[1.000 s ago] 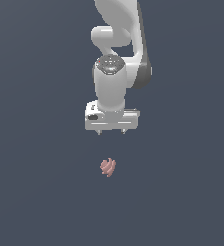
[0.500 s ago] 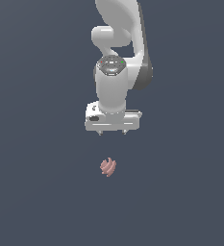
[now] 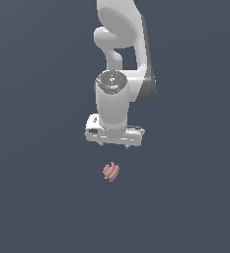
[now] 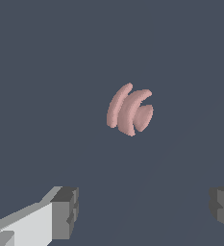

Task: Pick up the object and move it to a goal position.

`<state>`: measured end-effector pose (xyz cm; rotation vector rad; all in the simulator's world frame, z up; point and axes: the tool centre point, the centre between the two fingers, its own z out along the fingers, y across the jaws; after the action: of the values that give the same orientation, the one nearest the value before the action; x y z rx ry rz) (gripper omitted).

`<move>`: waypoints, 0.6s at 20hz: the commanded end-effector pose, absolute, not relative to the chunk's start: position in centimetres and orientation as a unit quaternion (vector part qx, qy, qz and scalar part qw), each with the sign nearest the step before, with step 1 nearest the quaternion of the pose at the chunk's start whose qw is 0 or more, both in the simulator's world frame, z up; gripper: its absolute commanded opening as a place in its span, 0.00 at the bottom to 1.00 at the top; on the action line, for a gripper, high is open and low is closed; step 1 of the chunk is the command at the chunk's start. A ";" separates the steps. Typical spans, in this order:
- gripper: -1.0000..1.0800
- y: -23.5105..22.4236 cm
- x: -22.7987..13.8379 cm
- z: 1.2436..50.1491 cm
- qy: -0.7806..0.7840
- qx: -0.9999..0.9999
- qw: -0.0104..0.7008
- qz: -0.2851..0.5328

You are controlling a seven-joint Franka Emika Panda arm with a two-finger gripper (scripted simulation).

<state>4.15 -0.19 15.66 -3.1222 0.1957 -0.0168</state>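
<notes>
Flat grey floor surrounds the object (image 3: 111, 171), a small ridged pink lump below my gripper (image 3: 114, 145); my wide-spread fingers (image 4: 65, 212) could nudge it aside if I descend off-centre.

Glossy white rounded arm (image 3: 120, 59), dark joint bands, grey-padded pincer (image 3: 114, 144)

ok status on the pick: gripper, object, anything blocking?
Gripper open, empty, above the object, not touching. Object lies alone on the dark surface, ahead of the fingertips in the wrist view. Nothing in the way.
</notes>
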 end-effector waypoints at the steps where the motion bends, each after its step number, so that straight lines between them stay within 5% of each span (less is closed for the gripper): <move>1: 0.96 -0.4 5.2 14.8 0.092 -0.996 0.006 -0.004; 12: 0.96 -1.3 9.4 10.7 0.218 -0.976 0.002 -0.001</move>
<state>8.92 -1.18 11.17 -3.0702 0.6385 -0.0019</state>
